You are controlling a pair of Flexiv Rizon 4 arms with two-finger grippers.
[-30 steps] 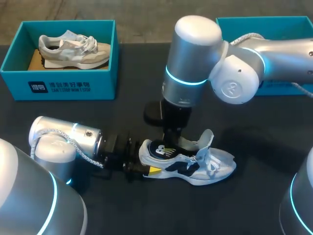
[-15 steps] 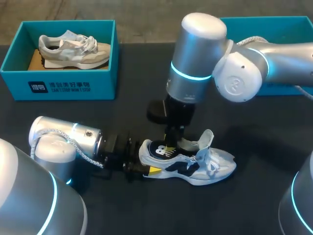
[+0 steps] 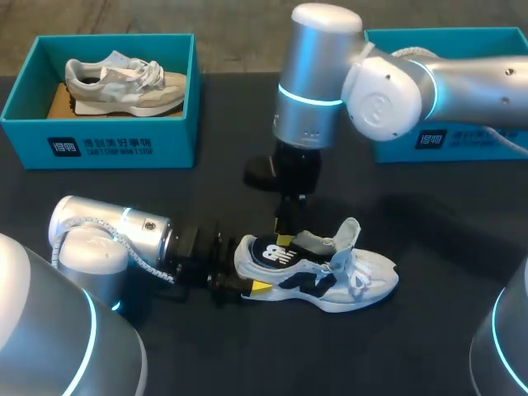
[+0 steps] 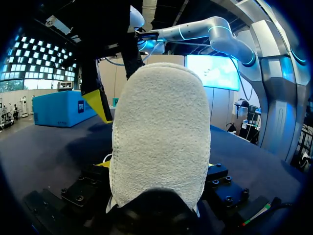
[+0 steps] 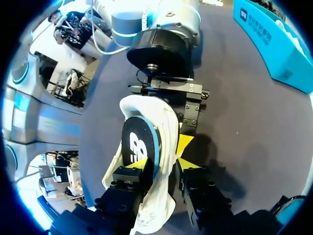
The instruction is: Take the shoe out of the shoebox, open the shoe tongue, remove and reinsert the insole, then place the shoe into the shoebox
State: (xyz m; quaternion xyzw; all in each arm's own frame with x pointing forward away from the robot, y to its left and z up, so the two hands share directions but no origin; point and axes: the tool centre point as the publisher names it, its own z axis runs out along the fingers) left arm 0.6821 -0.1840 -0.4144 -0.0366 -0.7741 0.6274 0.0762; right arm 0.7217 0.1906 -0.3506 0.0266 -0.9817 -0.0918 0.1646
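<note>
A pale blue and white shoe [image 3: 346, 276] stands on its sole on the dark table. My left gripper [image 3: 239, 285] is shut on its heel, and the white heel lining [image 4: 159, 132] fills the left wrist view between the fingers. The black insole [image 3: 271, 256] stands partly out of the heel opening. My right gripper [image 3: 285, 239] hangs just above it, open. In the right wrist view the insole [image 5: 137, 144] and the shoe's collar [image 5: 164, 127] lie under the right gripper [image 5: 161, 164], one finger over the insole's face and one outside the collar.
A teal shoebox [image 3: 99, 144] at the back left holds a beige and grey shoe [image 3: 124, 82]. A second teal box [image 3: 462, 140] stands at the back right, partly behind my right arm. Bare dark table lies in front of and to the right of the shoe.
My right arm has shifted slightly sideways, with its fingers just above the insole. The shoe, the insole and my left arm have stayed put.
</note>
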